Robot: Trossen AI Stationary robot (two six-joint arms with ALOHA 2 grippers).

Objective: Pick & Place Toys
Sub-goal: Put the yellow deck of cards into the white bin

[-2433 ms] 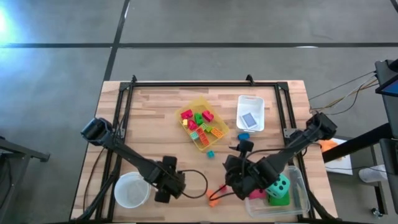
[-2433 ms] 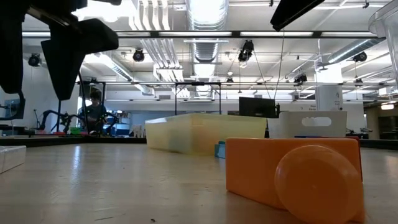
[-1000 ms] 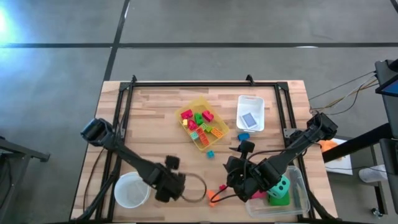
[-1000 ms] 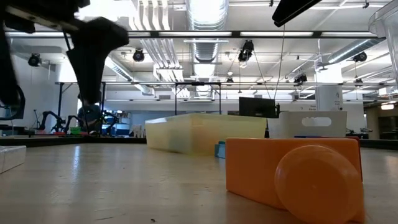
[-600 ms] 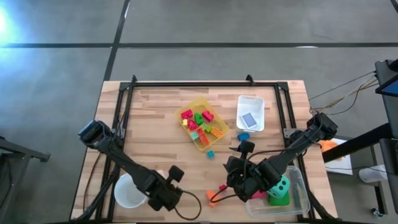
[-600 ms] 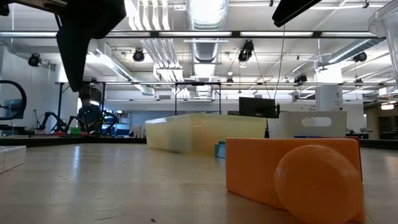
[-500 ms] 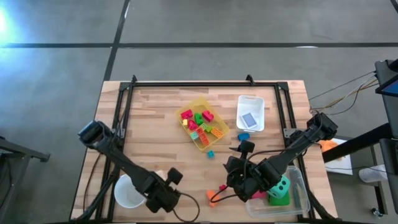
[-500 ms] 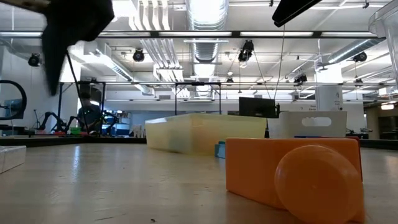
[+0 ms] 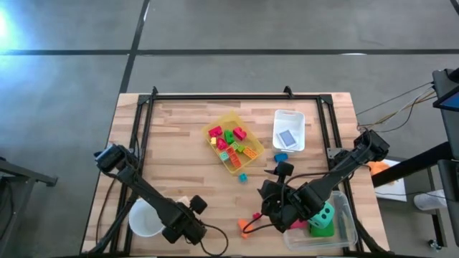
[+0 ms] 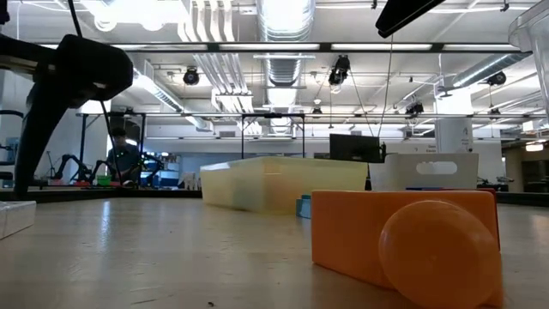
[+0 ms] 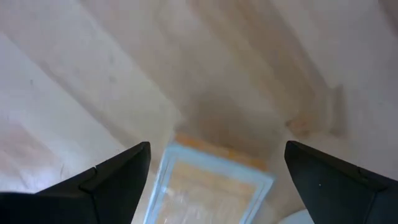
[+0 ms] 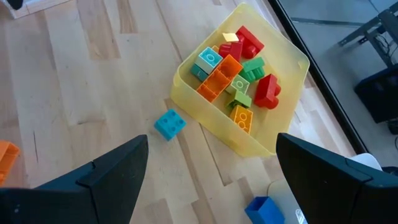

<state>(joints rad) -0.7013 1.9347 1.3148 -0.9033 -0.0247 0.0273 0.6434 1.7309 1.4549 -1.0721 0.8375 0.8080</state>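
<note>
Toys lie mostly in a yellow bin (image 9: pixel 233 142) at the middle of the wooden table (image 9: pixel 186 136): red, green and orange blocks (image 12: pixel 231 73). One teal block (image 9: pixel 243 177) sits on the table just near of the bin, and an orange block (image 9: pixel 246 228) lies near the front edge. The right gripper (image 9: pixel 271 208), jaws spread and empty, hovers beside a clear bin (image 9: pixel 349 215) holding a green die (image 9: pixel 320 215). The left gripper (image 9: pixel 188 228), jaws also spread and empty, hangs by a white bowl (image 9: pixel 143 219) at front left.
</note>
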